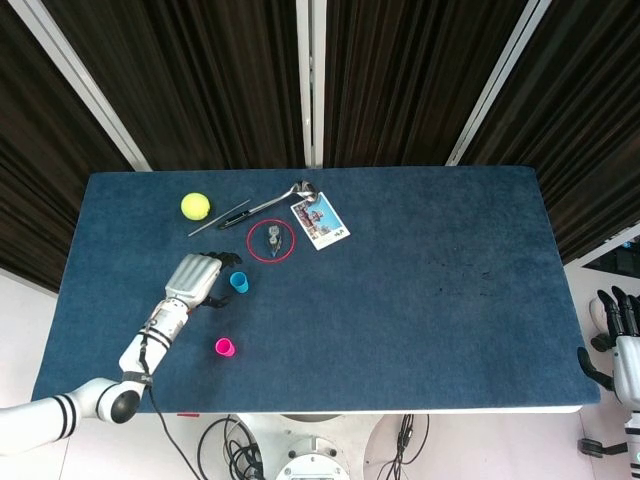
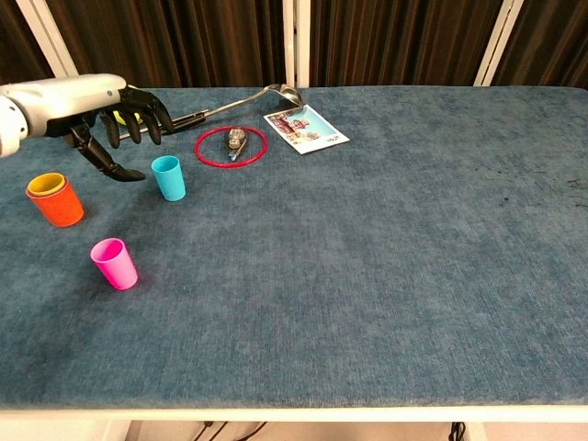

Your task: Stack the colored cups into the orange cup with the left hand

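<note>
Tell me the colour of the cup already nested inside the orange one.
Yellow: the nested cup shows its rim inside the orange cup, best seen in the chest view.

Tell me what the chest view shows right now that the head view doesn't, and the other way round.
Only the chest view: the orange cup with a yellow cup nested in it; overhead, the left arm covers it.
Only the head view: the right hand, open, off the table's right edge.
Both: the open left hand just left of the blue cup, the pink cup, the red ring, the spoon and the photo card.
</note>
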`<state>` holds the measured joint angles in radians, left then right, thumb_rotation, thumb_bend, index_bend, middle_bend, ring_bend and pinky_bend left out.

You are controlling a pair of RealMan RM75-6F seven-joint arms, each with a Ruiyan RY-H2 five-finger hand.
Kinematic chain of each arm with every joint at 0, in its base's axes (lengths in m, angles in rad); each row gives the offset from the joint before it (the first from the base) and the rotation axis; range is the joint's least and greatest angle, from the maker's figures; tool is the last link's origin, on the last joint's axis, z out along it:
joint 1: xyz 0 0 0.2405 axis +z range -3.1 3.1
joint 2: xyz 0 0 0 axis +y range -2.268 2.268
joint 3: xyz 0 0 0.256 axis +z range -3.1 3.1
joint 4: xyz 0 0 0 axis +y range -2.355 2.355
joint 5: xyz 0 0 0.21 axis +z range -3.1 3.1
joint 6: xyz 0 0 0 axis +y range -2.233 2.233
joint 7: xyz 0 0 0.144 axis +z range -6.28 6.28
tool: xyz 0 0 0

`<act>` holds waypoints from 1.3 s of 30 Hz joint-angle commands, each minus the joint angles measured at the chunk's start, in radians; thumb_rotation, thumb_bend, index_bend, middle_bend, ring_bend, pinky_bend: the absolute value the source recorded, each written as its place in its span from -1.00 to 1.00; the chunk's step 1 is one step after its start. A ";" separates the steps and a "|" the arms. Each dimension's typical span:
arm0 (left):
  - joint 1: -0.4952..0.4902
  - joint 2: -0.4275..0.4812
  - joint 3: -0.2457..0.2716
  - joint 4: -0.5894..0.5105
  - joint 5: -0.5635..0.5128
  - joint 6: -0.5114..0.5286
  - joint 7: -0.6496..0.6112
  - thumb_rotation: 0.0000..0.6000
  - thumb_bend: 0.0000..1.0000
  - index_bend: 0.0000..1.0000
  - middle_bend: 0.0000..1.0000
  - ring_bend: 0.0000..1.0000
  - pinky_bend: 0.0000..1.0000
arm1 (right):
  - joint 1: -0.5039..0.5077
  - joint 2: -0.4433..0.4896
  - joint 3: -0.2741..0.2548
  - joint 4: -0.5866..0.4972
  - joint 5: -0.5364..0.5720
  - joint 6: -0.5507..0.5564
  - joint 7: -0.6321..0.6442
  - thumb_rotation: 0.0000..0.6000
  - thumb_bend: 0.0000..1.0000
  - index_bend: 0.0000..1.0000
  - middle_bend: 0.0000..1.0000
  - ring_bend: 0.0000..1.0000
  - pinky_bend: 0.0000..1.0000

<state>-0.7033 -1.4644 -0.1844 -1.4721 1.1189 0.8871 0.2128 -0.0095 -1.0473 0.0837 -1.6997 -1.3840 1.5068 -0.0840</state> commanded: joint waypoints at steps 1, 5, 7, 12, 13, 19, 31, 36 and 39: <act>-0.010 -0.030 0.006 0.035 -0.003 -0.001 0.002 1.00 -0.59 -0.47 -0.38 -0.33 -0.13 | 0.001 -0.002 -0.001 0.001 0.003 -0.006 0.002 1.00 -0.43 -1.00 -1.00 -1.00 -1.00; -0.022 -0.054 0.009 0.075 -0.003 -0.008 0.005 1.00 -0.59 -0.48 -0.38 -0.33 -0.12 | 0.005 -0.011 -0.001 0.006 0.000 -0.008 -0.001 1.00 -0.43 -1.00 -1.00 -1.00 -1.00; -0.027 -0.062 0.010 0.088 -0.003 -0.011 0.005 1.00 -0.59 -0.47 -0.38 -0.32 -0.12 | 0.007 -0.012 0.000 0.006 0.002 -0.012 -0.002 1.00 -0.43 -1.00 -1.00 -1.00 -1.00; -0.036 -0.082 0.011 0.118 -0.009 -0.024 -0.006 1.00 -0.59 -0.42 -0.36 -0.27 -0.08 | 0.012 -0.013 0.002 0.009 0.008 -0.023 -0.003 1.00 -0.43 -1.00 -1.00 -1.00 -1.00; -0.038 -0.087 0.011 0.125 -0.010 -0.030 -0.015 1.00 -0.59 -0.40 -0.35 -0.26 -0.07 | 0.013 -0.013 0.001 0.010 0.010 -0.027 -0.003 1.00 -0.43 -1.00 -1.00 -1.00 -1.00; -0.047 -0.110 0.013 0.159 0.018 -0.038 -0.054 1.00 -0.59 -0.33 -0.31 -0.18 0.00 | 0.018 -0.015 0.002 0.019 0.028 -0.045 0.000 1.00 -0.43 -1.00 -1.00 -1.00 -1.00; -0.054 -0.147 0.015 0.219 0.031 -0.038 -0.080 1.00 -0.46 -0.14 -0.12 0.02 0.16 | 0.022 -0.016 0.002 0.027 0.036 -0.059 0.006 1.00 -0.43 -1.00 -1.00 -1.00 -1.00; -0.053 -0.156 0.016 0.233 0.045 -0.022 -0.081 1.00 -0.43 -0.09 -0.08 0.06 0.19 | 0.022 -0.015 0.001 0.026 0.038 -0.061 0.005 1.00 -0.43 -1.00 -1.00 -1.00 -1.00; -0.052 -0.157 0.014 0.235 0.051 -0.011 -0.083 1.00 -0.44 -0.06 -0.04 0.09 0.21 | 0.023 -0.014 0.000 0.024 0.039 -0.064 0.003 1.00 -0.43 -1.00 -1.00 -1.00 -1.00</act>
<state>-0.7553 -1.6210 -0.1702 -1.2380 1.1685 0.8755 0.1300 0.0134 -1.0615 0.0835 -1.6757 -1.3454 1.4428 -0.0811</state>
